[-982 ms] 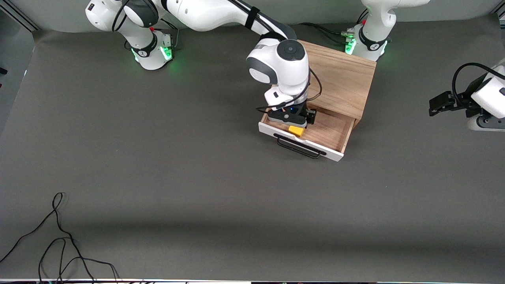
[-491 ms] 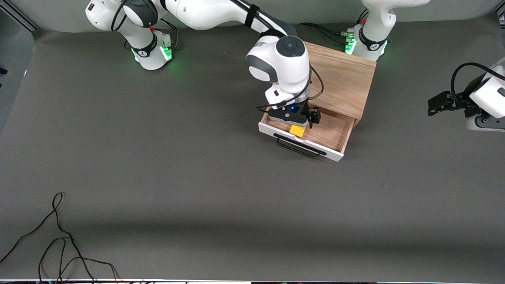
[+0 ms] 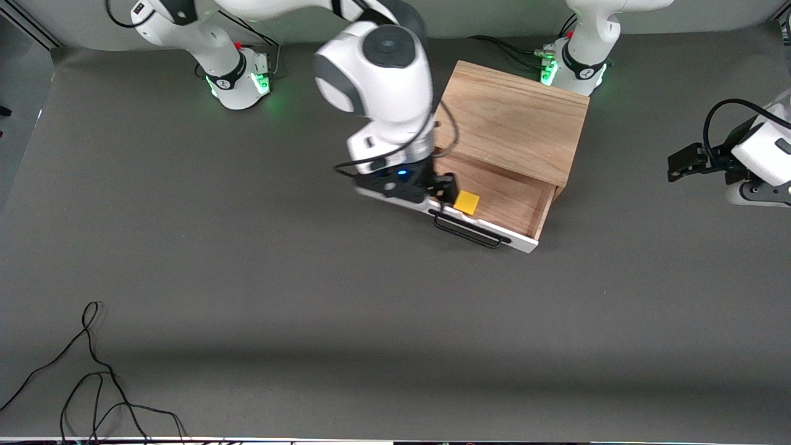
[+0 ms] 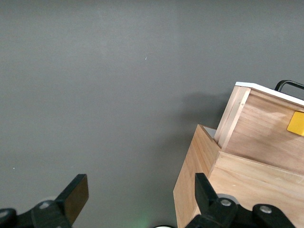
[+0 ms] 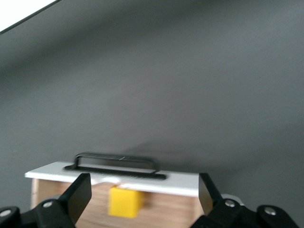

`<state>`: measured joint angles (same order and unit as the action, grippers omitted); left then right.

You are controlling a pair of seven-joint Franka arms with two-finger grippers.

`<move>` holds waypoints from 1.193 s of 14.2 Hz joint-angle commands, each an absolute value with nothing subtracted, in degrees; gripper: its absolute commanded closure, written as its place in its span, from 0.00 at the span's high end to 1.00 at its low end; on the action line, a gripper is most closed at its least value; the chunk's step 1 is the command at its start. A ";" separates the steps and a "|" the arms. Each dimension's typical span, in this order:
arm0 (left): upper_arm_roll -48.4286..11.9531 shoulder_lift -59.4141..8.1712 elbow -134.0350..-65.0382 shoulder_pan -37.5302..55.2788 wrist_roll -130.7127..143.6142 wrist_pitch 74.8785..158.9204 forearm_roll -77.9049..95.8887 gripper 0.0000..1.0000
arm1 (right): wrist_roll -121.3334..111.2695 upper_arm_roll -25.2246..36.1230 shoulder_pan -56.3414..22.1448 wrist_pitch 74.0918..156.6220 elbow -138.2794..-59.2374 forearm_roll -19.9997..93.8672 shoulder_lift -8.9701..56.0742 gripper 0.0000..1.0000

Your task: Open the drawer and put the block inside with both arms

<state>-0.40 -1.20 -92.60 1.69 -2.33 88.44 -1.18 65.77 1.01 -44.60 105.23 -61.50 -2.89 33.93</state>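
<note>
front view: block in the open drawer, right claw high over its corner

the block (image 3: 466,202) lies on the wooden floor of the drawer (image 3: 494,199), which is pulled out of the wooden box (image 3: 513,120) on the counter (image 3: 247,278). the right claw (image 3: 432,187) hangs empty, fingers spread, over the drawer's end toward the right arm, well above the handle (image 3: 467,230). a low sideways move could, i judge, catch the white front or handle and drag the drawer or tip the box. the left claw (image 3: 683,162) waits spread apart at the left arm's end of the counter, holding nothing.
</note>
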 commanded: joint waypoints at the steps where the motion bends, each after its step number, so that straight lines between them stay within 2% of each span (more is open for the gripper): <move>1: 0.09 -0.88 -92.72 2.55 -2.46 87.80 -0.79 1.00 | 53.75 0.53 -38.96 104.68 -73.00 -2.20 24.11 1.00; 7: 0.09 -0.97 -92.72 2.55 -2.46 87.63 -0.79 1.00 | 31.24 2.10 -25.86 105.03 -88.84 -1.41 9.33 1.00; 12: 0.09 -0.88 -92.72 2.55 -2.46 87.54 -0.88 1.00 | 13.99 16.50 -24.52 103.45 -93.77 3.60 3.26 1.00; 15: 0.09 -0.88 -92.72 2.55 -2.46 87.45 -0.88 1.00 | 10.57 21.61 -24.52 100.20 -94.31 3.60 2.20 1.00; 17: -0.09 -0.88 -92.72 2.55 -2.46 87.45 -0.88 1.00 | 7.75 22.85 -24.43 100.11 -94.13 3.60 2.28 1.00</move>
